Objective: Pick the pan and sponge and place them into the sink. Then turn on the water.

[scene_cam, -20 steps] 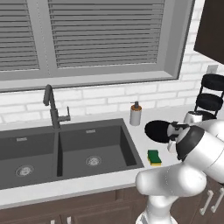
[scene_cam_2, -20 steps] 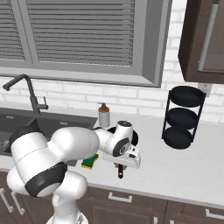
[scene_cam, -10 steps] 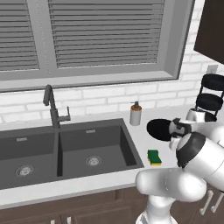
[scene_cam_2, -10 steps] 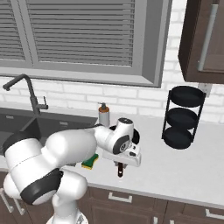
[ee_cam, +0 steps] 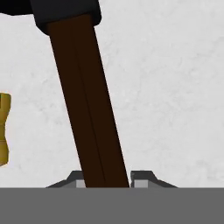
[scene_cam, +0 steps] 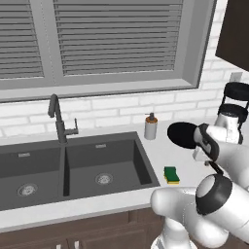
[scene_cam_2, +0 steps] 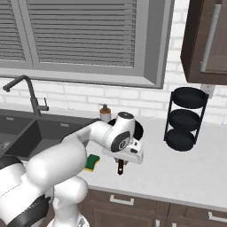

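The gripper [scene_cam_2: 120,168] has its fingers [ee_cam: 142,177] clamped on the handle of the pan [scene_cam: 183,134], right of the sink [scene_cam: 73,168]; the sponge [scene_cam: 170,174] lies on the tabletop [scene_cam_2: 186,170]. Nothing is in the basins, and no water runs.

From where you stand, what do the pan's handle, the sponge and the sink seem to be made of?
Pan's handle: probably wood, judging by its matte dark brown with lengthwise streaks.
Sponge: likely foam with a scouring pad, given the green top over a yellow layer.
Sink: matte dark grey, perhaps composite or coated metal; the look leaves it open.
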Tool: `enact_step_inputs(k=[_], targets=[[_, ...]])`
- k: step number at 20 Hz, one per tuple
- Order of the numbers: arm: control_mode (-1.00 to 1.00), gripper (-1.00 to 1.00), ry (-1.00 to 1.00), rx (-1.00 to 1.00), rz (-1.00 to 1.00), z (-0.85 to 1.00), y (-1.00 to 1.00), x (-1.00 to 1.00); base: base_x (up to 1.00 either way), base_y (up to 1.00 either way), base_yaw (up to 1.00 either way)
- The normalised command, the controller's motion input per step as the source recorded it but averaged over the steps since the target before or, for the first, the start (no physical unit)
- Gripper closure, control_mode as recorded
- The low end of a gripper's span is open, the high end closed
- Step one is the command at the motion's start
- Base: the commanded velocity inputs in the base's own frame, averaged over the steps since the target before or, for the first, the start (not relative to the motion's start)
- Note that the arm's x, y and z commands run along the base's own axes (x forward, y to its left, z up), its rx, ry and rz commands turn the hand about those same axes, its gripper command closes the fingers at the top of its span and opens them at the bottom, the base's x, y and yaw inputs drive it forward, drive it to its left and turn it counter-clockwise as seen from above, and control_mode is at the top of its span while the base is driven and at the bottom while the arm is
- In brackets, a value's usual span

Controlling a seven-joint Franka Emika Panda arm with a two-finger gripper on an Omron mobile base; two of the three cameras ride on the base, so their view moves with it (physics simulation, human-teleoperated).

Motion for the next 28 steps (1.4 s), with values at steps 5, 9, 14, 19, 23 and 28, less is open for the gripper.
enact_step_inputs(k=[5,9,14,19,23,28], targets=[[-1.00,1.00,-0.01,0.00,0.02,0.59,0.24,-0.01,0.00,0.00,0.00],[-1.00,1.00,0.00,0.00,0.06,0.52,0.42,0.00,0.00,0.00,0.00],[-1.00,1.00,0.00,0.00,0.11,0.38,0.55,0.00,0.00,0.00,0.00],[-1.00,1.00,0.00,0.00,0.15,0.27,0.63,0.02,0.00,0.00,0.00],[-1.00,1.00,0.00,0.00,0.15,0.10,0.72,0.03,0.00,0.00,0.00],[-1.00,1.00,0.00,0.00,0.15,0.01,0.74,0.01,0.00,0.00,0.00]])
